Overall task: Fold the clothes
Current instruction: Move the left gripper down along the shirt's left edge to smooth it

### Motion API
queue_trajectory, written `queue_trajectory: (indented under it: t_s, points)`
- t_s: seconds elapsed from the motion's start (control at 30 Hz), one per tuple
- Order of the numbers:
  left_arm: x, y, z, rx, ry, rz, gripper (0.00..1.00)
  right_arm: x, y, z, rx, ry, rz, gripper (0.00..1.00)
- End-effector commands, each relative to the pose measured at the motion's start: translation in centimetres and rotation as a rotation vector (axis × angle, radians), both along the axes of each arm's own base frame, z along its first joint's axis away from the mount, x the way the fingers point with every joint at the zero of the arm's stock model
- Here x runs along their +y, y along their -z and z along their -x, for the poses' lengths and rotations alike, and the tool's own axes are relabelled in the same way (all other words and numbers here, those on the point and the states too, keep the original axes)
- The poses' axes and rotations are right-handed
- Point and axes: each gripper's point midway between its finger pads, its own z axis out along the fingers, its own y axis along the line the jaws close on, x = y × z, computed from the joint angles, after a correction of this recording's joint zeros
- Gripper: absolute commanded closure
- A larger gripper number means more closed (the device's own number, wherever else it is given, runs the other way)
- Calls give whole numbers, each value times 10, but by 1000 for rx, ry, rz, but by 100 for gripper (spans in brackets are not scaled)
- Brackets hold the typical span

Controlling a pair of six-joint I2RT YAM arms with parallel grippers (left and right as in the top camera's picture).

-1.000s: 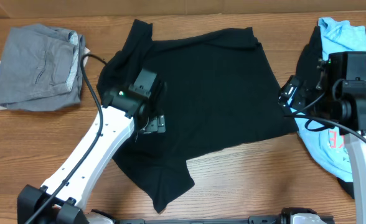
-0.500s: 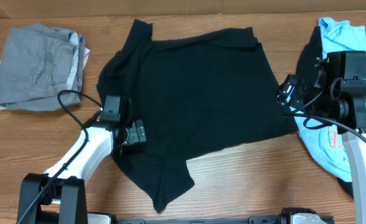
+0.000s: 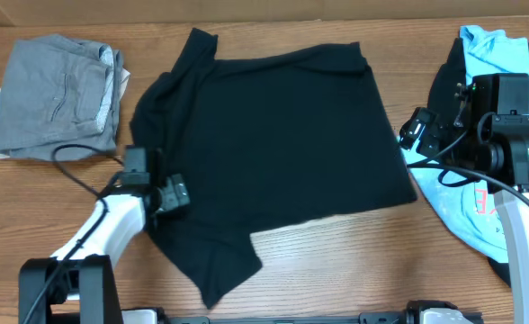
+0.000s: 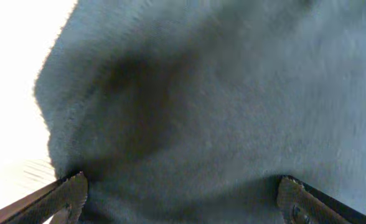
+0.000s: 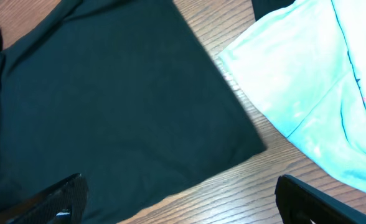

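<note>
The black T-shirt [image 3: 273,135] lies spread flat in the middle of the table, one sleeve pointing to the front edge. My left gripper [image 3: 174,193] sits low on its left edge. In the left wrist view the dark fabric [image 4: 201,93] fills the frame and the left gripper [image 4: 183,196] stands open with cloth across the gap between its fingers. My right gripper [image 3: 416,133] hovers open by the shirt's right hem. The right wrist view shows the right gripper [image 5: 183,199] over bare wood and the shirt's corner [image 5: 108,93], with nothing between its fingers.
A grey garment [image 3: 58,94] lies bunched at the back left. At the right, a light-blue tee [image 3: 498,54] [image 5: 314,81] lies on another black garment [image 3: 440,90]. The wooden table [image 3: 354,261] shows in front of the shirt.
My left arm has drawn back to the left and towards the front. The black T-shirt has slid a little left with it. The right arm has stayed put.
</note>
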Motion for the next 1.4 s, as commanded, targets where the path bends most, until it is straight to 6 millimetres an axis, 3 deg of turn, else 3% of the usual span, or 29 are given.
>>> queue_trajectory:
  t_s: [0.0, 0.13, 0.3, 0.47, 0.5, 0.6, 0.67, 0.77, 0.97, 1.23, 1.37]
  points:
    - [30, -3, -6, -35, 2, -92, 0, 1, 6, -3, 19, 1, -3, 0]
    - [35, -16, -30, -131, 69, -139, 0, 1, 16, -8, 54, 1, -4, 0]
    - [19, -33, -53, -199, 130, -61, 0, 1, 29, -14, 93, 8, -8, 0]
    - [3, -73, -61, -124, 172, 35, 0, 1, 8, -20, 33, 6, -10, 0]
    - [0, -100, -56, -58, 177, 60, 0, 2, -8, -19, 4, 4, -13, 0]
    - [-2, -143, -43, 19, 173, 76, 0, 2, -27, -9, -9, 4, -13, 0]
    - [-5, -172, -33, 54, 169, 97, 0, 3, -30, 1, 3, 0, -20, 0]
    - [-14, -195, -15, 107, 180, 138, 0, 7, -29, 17, 46, -8, -40, 0]
    - [-35, -200, 32, 272, 140, 182, 0, 8, -21, 53, 162, 11, -50, 0]
    - [-59, -228, 58, 137, 96, 149, 0, 7, -24, 80, 141, 76, -68, 0]
    - [-72, -209, 82, 105, 48, 173, 0, 7, -10, 80, 138, 80, -70, 0]
